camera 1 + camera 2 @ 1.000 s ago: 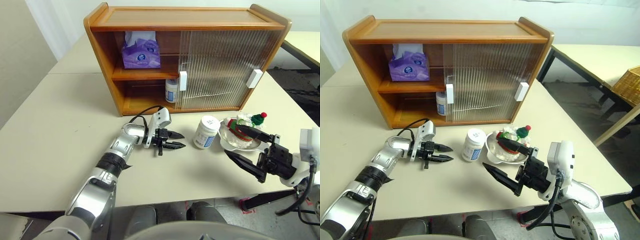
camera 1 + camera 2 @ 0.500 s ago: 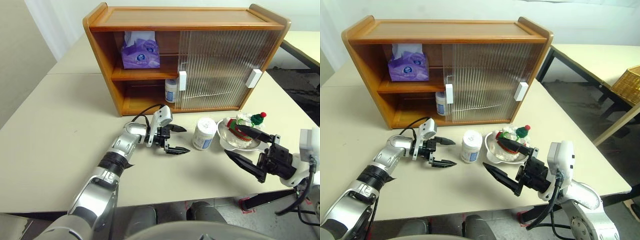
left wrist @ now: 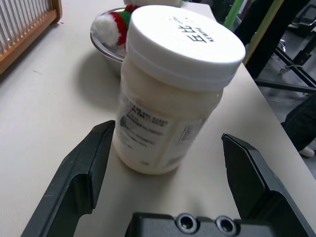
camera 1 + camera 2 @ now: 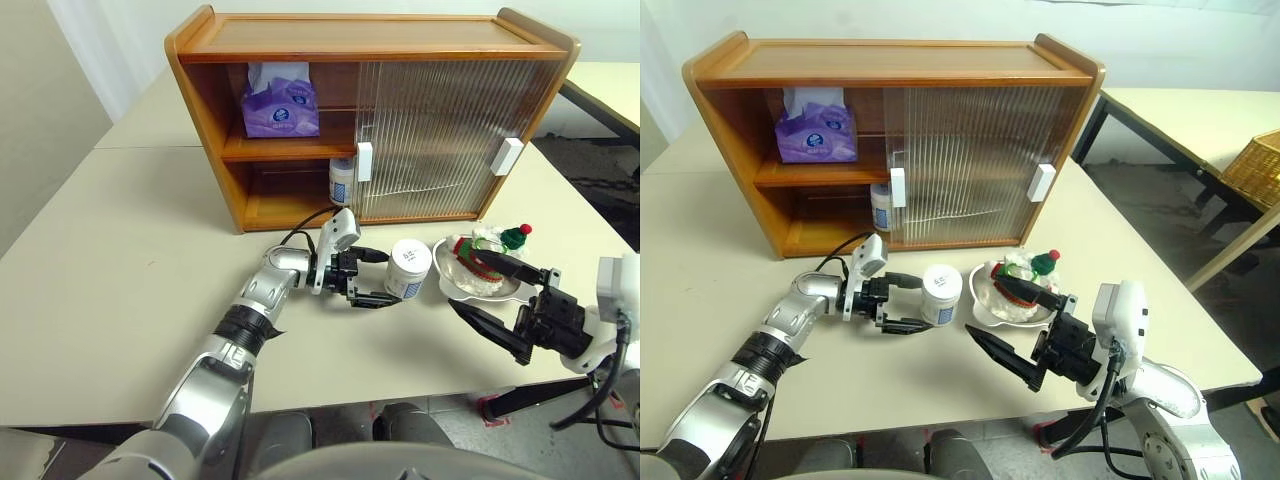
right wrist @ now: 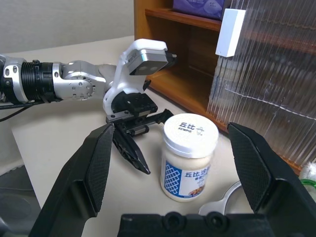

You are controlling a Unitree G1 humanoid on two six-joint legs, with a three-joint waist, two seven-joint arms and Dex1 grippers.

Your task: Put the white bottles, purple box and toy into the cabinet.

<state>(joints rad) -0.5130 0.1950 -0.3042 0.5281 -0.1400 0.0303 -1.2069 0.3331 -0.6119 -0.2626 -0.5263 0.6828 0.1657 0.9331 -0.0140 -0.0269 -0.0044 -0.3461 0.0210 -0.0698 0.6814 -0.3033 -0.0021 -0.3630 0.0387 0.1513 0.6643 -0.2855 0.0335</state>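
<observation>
A squat white plastic bottle (image 4: 408, 269) with a smooth screw lid stands on the matte surface (image 4: 120, 300) before the ribbed-door wooden cabinet (image 4: 370, 110), between the wide-open left hand's (image 4: 371, 277) black fingers, untouched. The right hand (image 4: 497, 300) gapes empty beside the plush toy (image 4: 490, 248).

I am standing in what is looking like a lab or test room: pale plain tables (image 4: 100, 300) are sitting pushed together, another table (image 4: 1200, 120) on black legs is standing beside them, and a wicker basket (image 4: 1255, 170) is resting near bare white walls (image 4: 940, 20).
</observation>
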